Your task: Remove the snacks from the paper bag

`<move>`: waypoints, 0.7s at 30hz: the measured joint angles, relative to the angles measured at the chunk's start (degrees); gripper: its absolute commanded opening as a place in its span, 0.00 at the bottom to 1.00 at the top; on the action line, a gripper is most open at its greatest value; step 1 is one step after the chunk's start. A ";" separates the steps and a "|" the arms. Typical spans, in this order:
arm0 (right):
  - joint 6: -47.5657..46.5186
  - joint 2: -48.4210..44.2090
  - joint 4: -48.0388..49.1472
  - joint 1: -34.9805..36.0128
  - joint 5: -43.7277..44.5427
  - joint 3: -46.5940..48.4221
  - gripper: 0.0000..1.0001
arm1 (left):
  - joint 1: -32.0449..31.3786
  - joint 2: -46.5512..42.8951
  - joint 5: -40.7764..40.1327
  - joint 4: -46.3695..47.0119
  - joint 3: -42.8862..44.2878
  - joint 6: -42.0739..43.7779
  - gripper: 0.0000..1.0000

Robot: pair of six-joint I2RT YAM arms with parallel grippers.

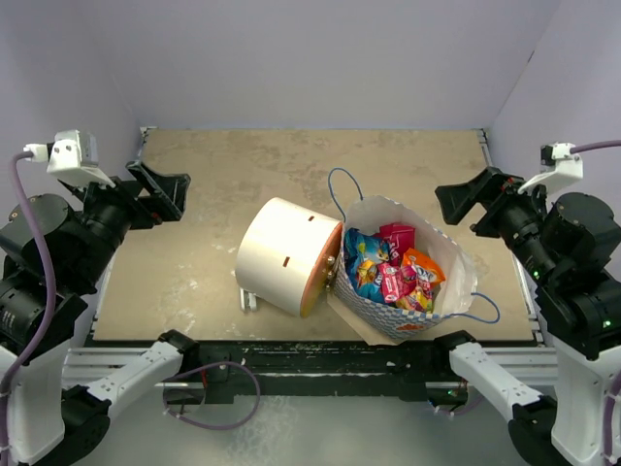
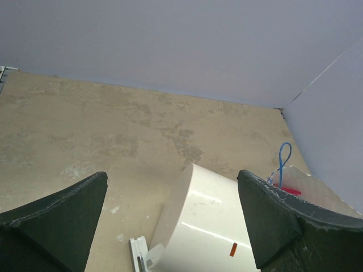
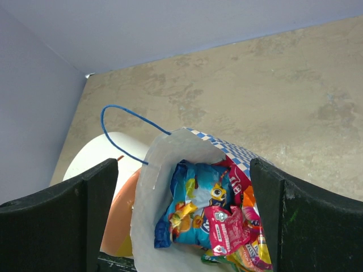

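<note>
Snacks (image 1: 393, 269) fill paper bag (image 1: 456, 262) beside cylinder (image 1: 281, 254).

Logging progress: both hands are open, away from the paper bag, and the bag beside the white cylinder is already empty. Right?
Not empty: the paper bag beside the white cylinder holds the snacks, per the right wrist view. The left hand and right hand are open, away from it.

Top view looks steeply down from the near side; both wrist views face inward, sharing paper bag (image 3: 146, 192) and white cylinder (image 2: 204, 221).
</note>
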 measured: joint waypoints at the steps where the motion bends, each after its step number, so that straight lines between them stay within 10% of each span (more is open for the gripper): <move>1: 0.02 0.09 -0.46 0.00 0.55 0.46 0.99 | 0.50 0.00 0.50 0.00 -0.24 0.26 0.99; 21: 0.39 4.24 -10.14 0.00 13.46 7.43 0.99 | 5.20 10.43 13.46 -1.07 1.36 4.26 0.99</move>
